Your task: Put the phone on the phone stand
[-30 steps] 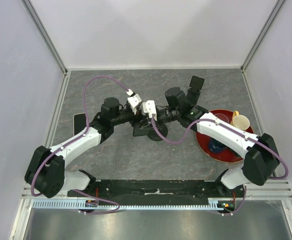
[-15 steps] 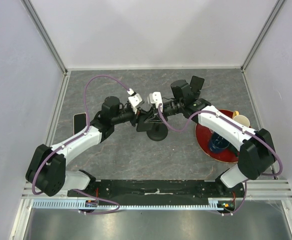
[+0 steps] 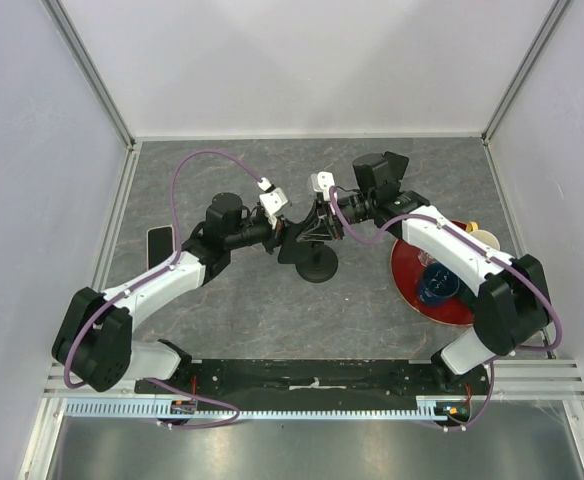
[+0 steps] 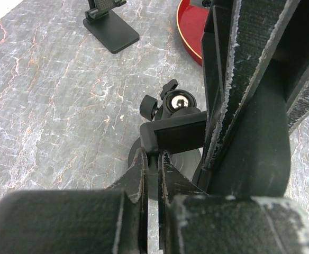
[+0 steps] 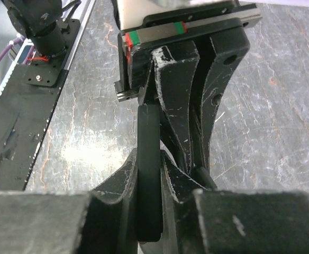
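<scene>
Grey table (image 3: 222, 320). The phone stand (image 3: 317, 266) sits mid-table on its round base. The left gripper (image 4: 152, 159) is shut right beside its thin black plate, and the right gripper (image 5: 149, 177) pinches the same plate from the opposite side. The phone (image 3: 159, 241) lies flat on the table at the left, well apart from the stand.

Seen from above, the round base and black plate of the phone stand (image 3: 319, 264) are visible. Its upper part is partly hidden by the left gripper (image 3: 293, 240) and the right gripper (image 3: 315, 224), the right one clamped on it. The phone (image 3: 158, 240) loses its near end behind the left arm. The right arm crosses the red plate (image 3: 412, 294) and masks part of the cream cup (image 3: 485, 241). In the left wrist view a second stand (image 4: 111, 30) is cropped by the top edge. In the right wrist view the near fingers (image 5: 108, 216) are out of focus.
</scene>
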You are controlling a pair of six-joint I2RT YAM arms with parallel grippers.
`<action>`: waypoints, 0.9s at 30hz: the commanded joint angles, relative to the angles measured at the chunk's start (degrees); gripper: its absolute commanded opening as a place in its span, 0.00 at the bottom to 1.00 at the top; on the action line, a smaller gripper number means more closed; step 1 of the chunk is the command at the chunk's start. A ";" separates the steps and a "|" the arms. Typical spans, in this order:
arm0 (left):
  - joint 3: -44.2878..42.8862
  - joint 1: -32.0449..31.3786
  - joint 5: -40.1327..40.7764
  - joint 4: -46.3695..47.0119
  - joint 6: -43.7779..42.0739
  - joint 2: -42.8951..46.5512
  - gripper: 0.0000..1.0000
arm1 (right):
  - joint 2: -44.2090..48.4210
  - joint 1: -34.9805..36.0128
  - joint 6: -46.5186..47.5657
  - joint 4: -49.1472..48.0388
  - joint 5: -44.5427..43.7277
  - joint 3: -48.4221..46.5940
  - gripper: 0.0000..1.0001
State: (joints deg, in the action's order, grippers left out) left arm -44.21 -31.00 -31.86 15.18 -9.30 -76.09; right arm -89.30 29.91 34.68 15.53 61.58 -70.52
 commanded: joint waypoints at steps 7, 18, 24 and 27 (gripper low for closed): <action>0.34 -1.51 17.41 1.96 8.77 1.30 0.02 | 10.62 -0.21 -20.14 -12.53 -31.85 8.63 0.00; 4.47 -2.83 46.79 1.78 12.90 7.97 0.02 | 18.80 14.47 -36.76 -9.47 -74.29 14.80 0.00; 4.48 -3.18 53.30 0.20 12.20 9.30 0.02 | 18.37 18.25 -47.23 -3.06 -95.85 13.48 0.00; 4.48 -3.71 56.54 -0.76 12.03 10.09 0.02 | 16.27 20.09 -49.43 1.60 -101.20 10.06 0.00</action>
State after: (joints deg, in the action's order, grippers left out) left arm -39.90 -38.65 -0.21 15.53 1.80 -69.47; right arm -74.43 50.48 -10.13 3.60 -12.01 -56.80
